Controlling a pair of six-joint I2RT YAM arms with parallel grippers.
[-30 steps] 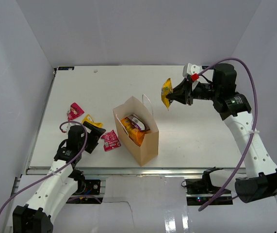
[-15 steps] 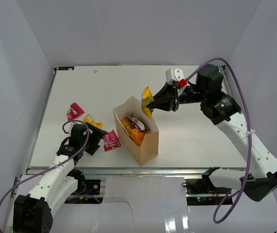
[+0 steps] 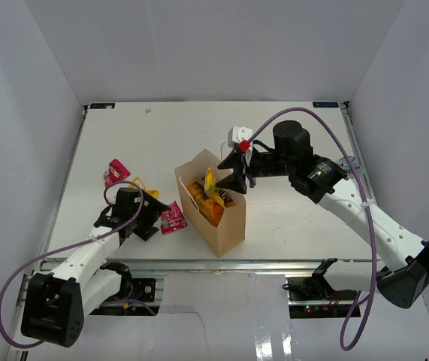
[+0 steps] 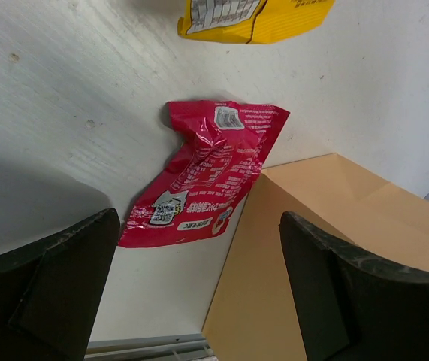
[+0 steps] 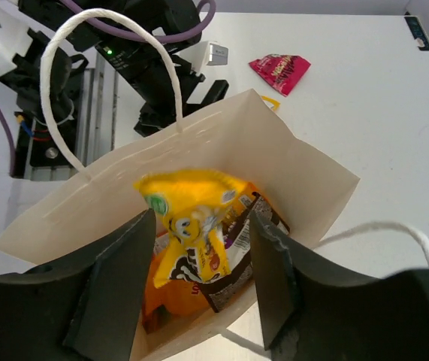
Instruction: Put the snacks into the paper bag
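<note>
Right jaws spread over the paper bag (image 3: 225, 226), a yellow pack (image 5: 188, 207) loose between them at its mouth, 2 packs (image 5: 229, 274) beneath. Left jaws gape over a red pack (image 4: 206, 173); it, a second yellow pack (image 4: 259, 16) and a pink pack (image 3: 114, 172) wait on the surface to the left of the bag
</note>
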